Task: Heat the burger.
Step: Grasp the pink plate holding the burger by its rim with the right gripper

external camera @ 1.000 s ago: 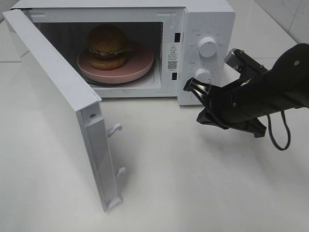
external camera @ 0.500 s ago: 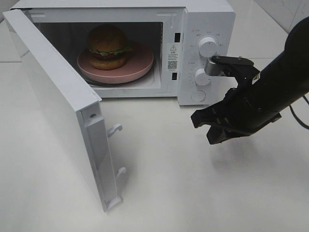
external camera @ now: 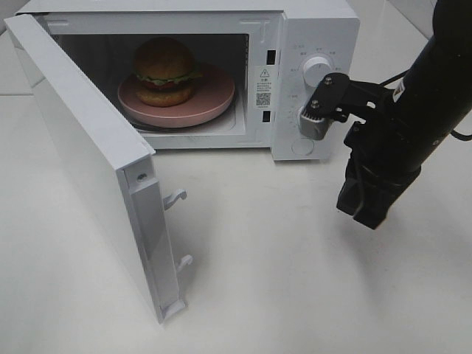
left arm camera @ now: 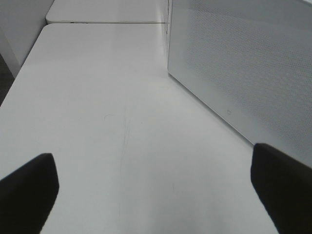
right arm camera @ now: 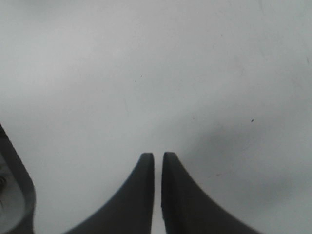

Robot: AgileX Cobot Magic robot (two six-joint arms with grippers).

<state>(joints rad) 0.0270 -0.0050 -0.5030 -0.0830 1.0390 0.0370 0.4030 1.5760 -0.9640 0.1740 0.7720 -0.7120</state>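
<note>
The burger [external camera: 165, 70], with its domed brown bun, sits on a pink plate [external camera: 216, 99] inside the white microwave [external camera: 317, 29]. The microwave door [external camera: 81, 155] stands wide open toward the front left. My right gripper [external camera: 366, 214] points straight down at the table in front of the control panel, a little to its right. In the right wrist view, the gripper [right arm camera: 157, 158] has its fingertips [right arm camera: 145, 163] almost touching, with nothing between them. My left gripper [left arm camera: 152, 156] is open and empty above bare table, beside the door's outer face [left arm camera: 243, 73].
The upper knob [external camera: 318, 71] shows on the panel, and my right wrist covers the knob below it. The open door's latch hooks [external camera: 177, 198] jut out over the table's front area. White table [external camera: 295, 295] lies in front of the microwave.
My right arm has drawn back from the lower knob and swung its gripper from pointing at the panel to pointing down at the table. The left gripper has not changed.
</note>
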